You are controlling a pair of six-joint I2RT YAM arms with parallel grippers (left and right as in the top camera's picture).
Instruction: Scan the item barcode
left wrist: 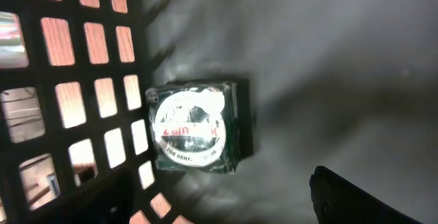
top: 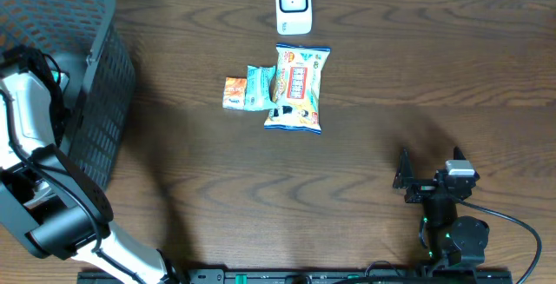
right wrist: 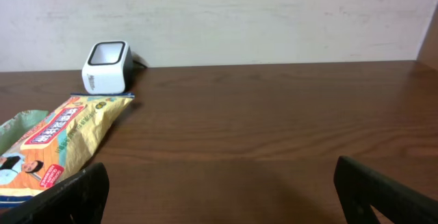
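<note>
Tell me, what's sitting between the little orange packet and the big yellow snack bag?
A small teal packet lies there, with the orange packet on one side and the snack bag on the other. The overhead view shows it.

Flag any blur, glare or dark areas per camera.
Overhead: sharp, even light, soft shadow beside the basket. Left wrist: dim inside the basket, boxed item soft, its white label washed out. Right wrist: scanner and snack bag crisp; right pincer fingers dark and blurred.
</note>
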